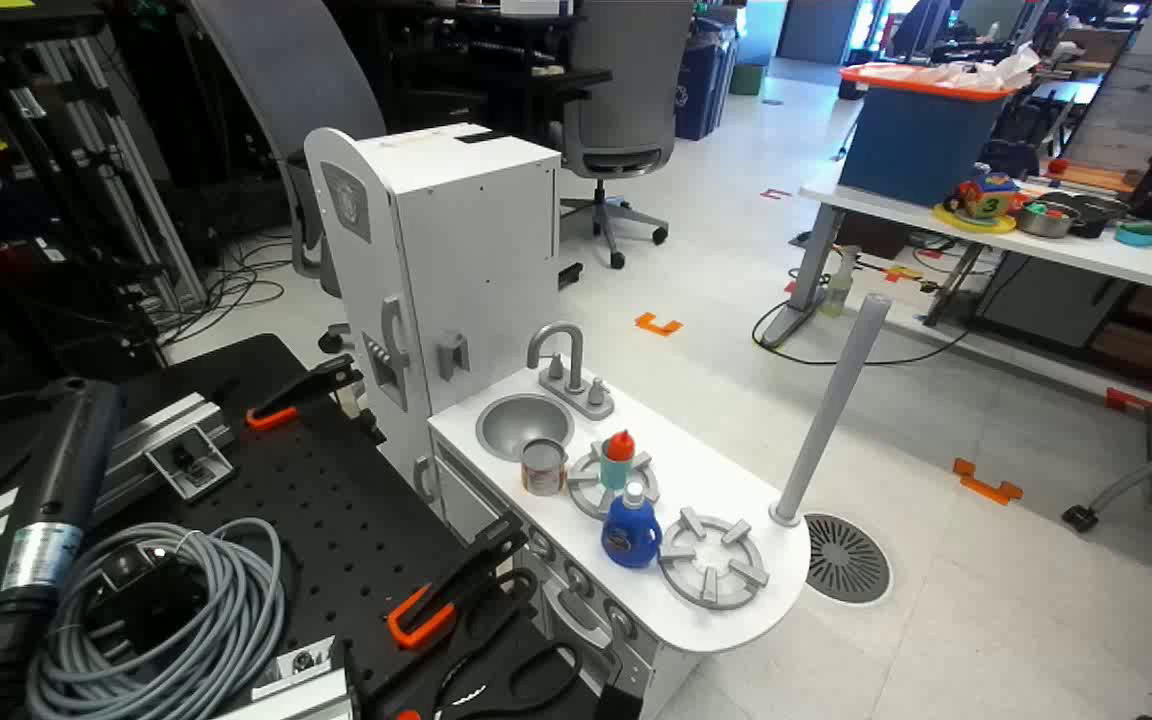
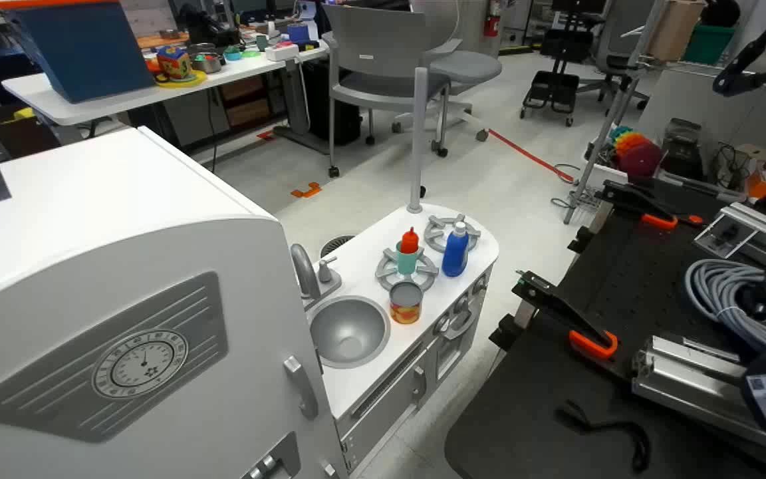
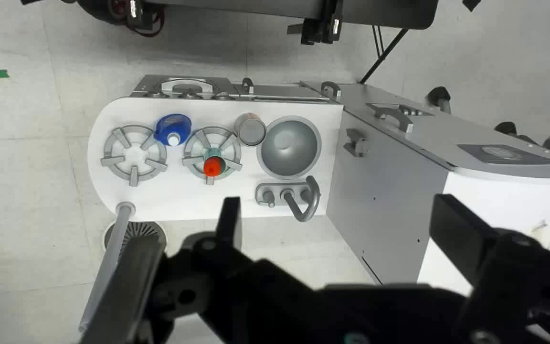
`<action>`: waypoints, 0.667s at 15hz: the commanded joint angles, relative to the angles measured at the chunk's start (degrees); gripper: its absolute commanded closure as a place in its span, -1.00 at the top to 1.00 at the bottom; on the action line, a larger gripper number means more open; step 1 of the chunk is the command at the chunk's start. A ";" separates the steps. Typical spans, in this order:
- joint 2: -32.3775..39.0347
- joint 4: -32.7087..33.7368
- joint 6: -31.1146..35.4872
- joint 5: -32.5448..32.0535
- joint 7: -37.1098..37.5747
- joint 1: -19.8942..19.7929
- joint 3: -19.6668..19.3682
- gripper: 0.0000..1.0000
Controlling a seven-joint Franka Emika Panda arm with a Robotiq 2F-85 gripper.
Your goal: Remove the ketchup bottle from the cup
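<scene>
Standing inside the small cup [image 1: 613,476], the red ketchup bottle [image 1: 620,446] shows only its upper part in both exterior views; the cup's wall hides the rest. The cup sits on a burner [image 3: 228,142] of the white bench [image 3: 174,196], and in an exterior view a blue bottle [image 1: 630,537] covers part of that burner. Printing on the nearby can [image 1: 543,474] is too small to read. Spread wide apart, the dark fingers [image 3: 228,222] blur in the wrist view, their mount [image 3: 313,306] cut off below.

Reads "3" on toy cube [image 1: 986,198], shows recycling sign [image 1: 681,97] on blue bin [image 1: 704,85]; too small on round dial [image 2: 140,364].
</scene>
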 commanded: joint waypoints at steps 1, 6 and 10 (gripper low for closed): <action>0.08 0.23 -0.21 0.35 -0.31 -0.97 0.81 1.00; 0.06 0.32 -0.22 0.35 -0.31 -0.96 0.81 1.00; 11.97 5.97 4.54 0.23 2.51 -1.23 1.50 1.00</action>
